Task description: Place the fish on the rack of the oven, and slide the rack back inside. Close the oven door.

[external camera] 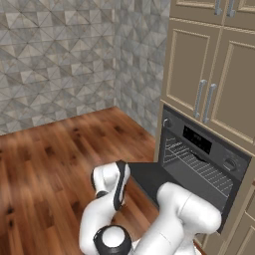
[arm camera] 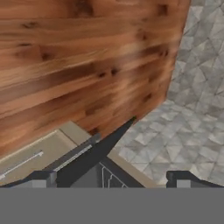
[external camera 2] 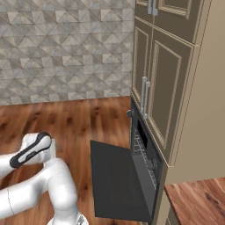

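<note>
Oven door hangs open, rack inside the cavity, gripper parted and empty.

The oven door (external camera 2: 115, 180) is a broad, flat, matte dark grey-black panel, let down and jutting out from the oven (external camera: 204, 164) over the floor, its long axis running across the oven's width. Inside the cavity sits the rack (external camera: 199, 164), a silver grid of thin parallel wires lying level, long side along the opening. Above it runs a black control strip with round knobs and a small display. Beige panelled cabinets (external camera: 209, 74) with metal bar handles surround the oven. The floor (external camera: 50, 164) is glossy reddish wood planks; the wall (external camera: 55, 55) is grey faceted tile. In the hand view the gripper (arm camera: 112, 178) has its fingertips (arm camera: 43, 178) wide apart, gripping nothing.
</note>
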{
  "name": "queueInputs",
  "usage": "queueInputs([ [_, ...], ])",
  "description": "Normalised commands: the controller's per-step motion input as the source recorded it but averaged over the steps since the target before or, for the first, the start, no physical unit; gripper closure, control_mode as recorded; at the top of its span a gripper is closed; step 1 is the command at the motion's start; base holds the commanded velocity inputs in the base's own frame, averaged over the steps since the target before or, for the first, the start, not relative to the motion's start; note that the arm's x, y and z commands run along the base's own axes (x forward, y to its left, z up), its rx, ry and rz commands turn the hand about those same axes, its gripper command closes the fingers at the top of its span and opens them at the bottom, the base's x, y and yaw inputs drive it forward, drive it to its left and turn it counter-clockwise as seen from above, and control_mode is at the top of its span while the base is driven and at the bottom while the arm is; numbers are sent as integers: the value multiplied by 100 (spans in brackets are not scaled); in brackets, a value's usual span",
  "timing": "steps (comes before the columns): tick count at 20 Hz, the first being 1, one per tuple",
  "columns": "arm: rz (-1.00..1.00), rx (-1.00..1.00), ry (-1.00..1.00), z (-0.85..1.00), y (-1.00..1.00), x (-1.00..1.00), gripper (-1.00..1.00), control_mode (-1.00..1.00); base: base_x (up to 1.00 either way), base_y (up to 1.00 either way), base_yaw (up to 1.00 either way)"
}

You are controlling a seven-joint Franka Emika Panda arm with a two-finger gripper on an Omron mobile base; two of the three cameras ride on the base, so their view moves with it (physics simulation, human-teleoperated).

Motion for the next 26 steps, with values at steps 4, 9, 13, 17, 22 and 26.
queueInputs([
  [4,0,-37,9,-76,39,13,-100,-100,0,0,0],
  [9,0,-34,2,-74,32,21,-100,-100,0,0,0],
  [13,0,-27,10,-79,28,45,-100,-100,0,0,0],
  [17,-3,-23,12,-86,19,52,-100,-100,0,0,0],
  [22,-6,-20,7,-94,28,46,-100,-100,0,0,0],
  [26,-7,-23,6,-100,45,46,-100,-100,0,0,0],
])
